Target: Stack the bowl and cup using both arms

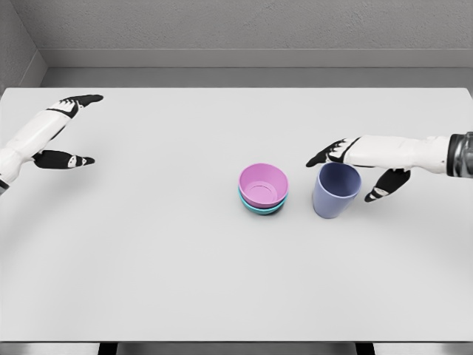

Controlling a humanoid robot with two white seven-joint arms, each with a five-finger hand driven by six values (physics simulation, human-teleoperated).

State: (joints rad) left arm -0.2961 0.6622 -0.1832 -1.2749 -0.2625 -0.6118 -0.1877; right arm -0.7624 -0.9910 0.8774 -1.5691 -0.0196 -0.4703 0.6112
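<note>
Just right of the frame's center, a pink bowl [263, 185] sits nested inside a teal bowl [260, 208] on the white table [148, 259]. Immediately to their right stands a blue-violet cup [336, 190], upright and apart from the bowls. The right hand [362, 166] reaches in from the right edge, fingers spread around the cup's rim without gripping it. The left hand [63, 133] rests at the upper left, relaxed and empty.

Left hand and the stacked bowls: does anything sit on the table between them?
No. In the head view the stretch of table from the left hand to the pink bowl nested in the teal bowl is bare.
</note>
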